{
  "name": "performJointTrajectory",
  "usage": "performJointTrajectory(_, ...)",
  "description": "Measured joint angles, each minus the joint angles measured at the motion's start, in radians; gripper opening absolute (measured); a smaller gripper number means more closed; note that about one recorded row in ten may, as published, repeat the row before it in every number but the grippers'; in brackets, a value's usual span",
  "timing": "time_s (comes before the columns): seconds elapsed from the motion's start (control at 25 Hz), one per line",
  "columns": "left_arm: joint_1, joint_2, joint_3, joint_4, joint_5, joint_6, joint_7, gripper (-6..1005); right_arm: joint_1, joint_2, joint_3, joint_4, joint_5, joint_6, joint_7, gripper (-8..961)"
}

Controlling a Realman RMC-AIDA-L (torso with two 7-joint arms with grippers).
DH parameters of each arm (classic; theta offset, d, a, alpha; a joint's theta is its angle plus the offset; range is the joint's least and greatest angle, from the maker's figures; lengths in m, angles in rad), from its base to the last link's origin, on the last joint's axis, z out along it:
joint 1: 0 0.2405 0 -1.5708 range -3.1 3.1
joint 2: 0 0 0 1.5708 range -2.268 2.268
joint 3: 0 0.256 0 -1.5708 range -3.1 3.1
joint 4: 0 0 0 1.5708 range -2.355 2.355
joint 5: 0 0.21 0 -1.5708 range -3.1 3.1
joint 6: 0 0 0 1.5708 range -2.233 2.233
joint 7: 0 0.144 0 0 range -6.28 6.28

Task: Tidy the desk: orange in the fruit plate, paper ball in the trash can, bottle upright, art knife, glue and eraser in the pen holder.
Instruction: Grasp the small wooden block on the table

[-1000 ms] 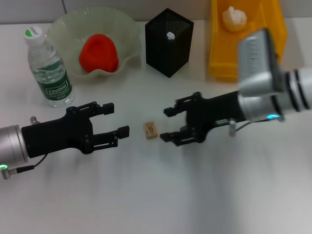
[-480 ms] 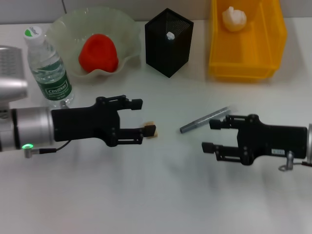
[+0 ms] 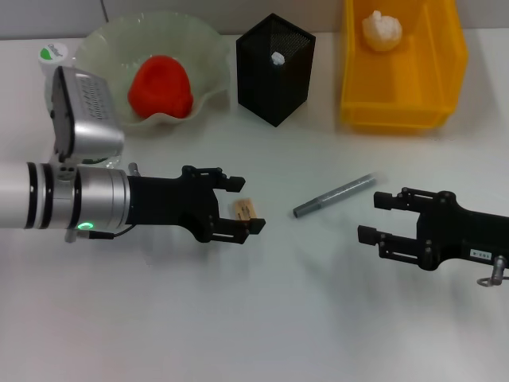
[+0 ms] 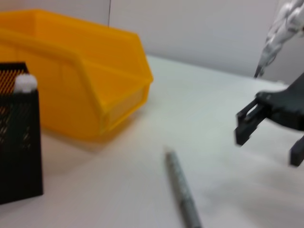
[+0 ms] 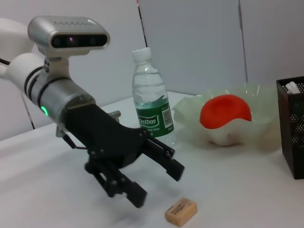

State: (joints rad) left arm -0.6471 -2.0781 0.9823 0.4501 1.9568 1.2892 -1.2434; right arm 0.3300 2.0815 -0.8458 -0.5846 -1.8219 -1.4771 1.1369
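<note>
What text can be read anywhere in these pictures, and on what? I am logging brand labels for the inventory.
"Cestbon": on the green label of the clear plastic water bottle, read in the right wrist view.
Tan rectangular eraser: dark print on its top, too small to read.
Right claw: a small white sticker on its black body, too small to read.
Grey pen-shaped art knife: no legible marking.
Nothing else carries text.

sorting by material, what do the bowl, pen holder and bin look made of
Bowl: looks like translucent pale green glass or plastic with a wavy rim; the orange shows through its wall in the right wrist view.
Pen holder: seemingly black metal mesh, judging by the fine grid of holes.
Bin: probably moulded plastic, opaque yellow, smooth with a slight sheen.
</note>
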Motion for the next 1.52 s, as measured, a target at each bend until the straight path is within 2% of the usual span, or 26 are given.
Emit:
performJointTrajectory(0.36, -0.03, -0.002, 0.076, -0.022, -0.004, -0.122, -0.002, 798, 0.003, 0.0, 0.001, 0.003, -0.002, 0.003, -0.001, 658)
performJointTrajectory(0.96, -0.056, -0.002, 0.142, -0.035, -0.018, -0.182, -0.004, 798, 0.007, 0.0, 0.002, 0.003, -0.002, 0.003, -0.002, 657)
performJointTrajectory(1.08, -0.059, -0.002, 0.178, -0.034, -0.03, -0.199, -0.004, 643, 0.007, 0.0, 0.002, 0.003, -0.002, 0.003, -0.002, 657)
performJointTrajectory(1.16, -0.059, -0.002, 0.196, -0.034, -0.038, -0.208, -0.004, 629, 0.007, 0.0, 0.002, 0.003, 0.0, 0.004, -0.002, 658)
performJointTrajectory(1.24, -0.059, -0.002, 0.263, -0.031, -0.079, -0.23, -0.014, 614, 0.006, 0.0, 0.002, 0.003, 0.001, 0.004, -0.002, 658)
performJointTrajectory(1.52, -0.06, -0.002, 0.274, -0.024, -0.096, -0.232, -0.026, 536, 0.004, 0.0, 0.002, 0.003, 0.002, 0.004, -0.002, 659)
